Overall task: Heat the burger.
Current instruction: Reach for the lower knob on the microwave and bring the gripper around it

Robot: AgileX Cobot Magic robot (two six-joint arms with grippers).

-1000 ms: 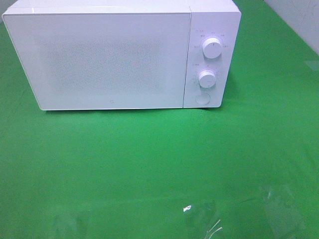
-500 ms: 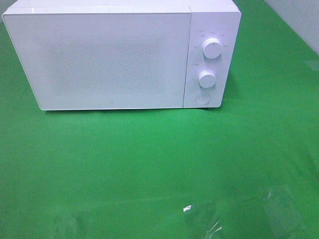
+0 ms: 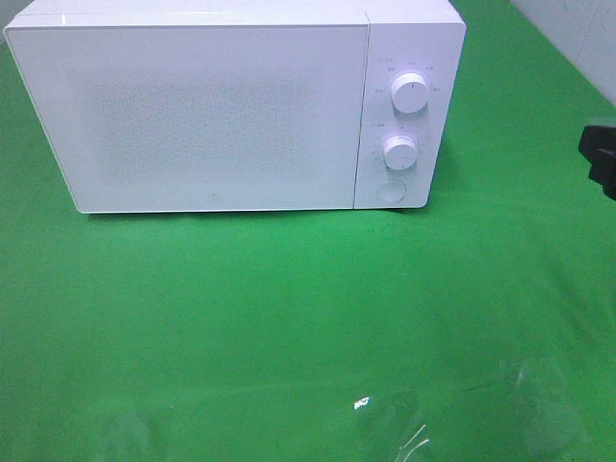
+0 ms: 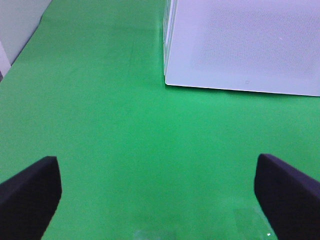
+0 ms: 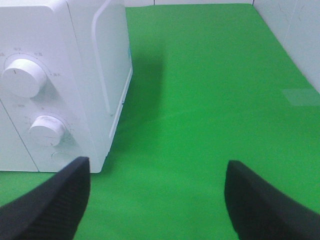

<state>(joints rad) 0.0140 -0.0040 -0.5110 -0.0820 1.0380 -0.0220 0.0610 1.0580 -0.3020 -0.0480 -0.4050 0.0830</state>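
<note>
Left gripper [image 4: 156,194] and right gripper [image 5: 157,200] both spread wide above open green cloth [image 3: 289,318]; the microwave [image 3: 416,43] door [image 3: 192,115] is shut and opaque, so the burger's whereabouts cannot be told

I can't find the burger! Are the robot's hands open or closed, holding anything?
Left gripper: open, holding nothing.
Right gripper: open, holding nothing.

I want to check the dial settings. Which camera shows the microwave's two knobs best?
The right wrist view: the upper knob and lower knob are close and large. The high view shows both head-on but small. The left wrist view shows only the microwave door, no knobs.
</note>
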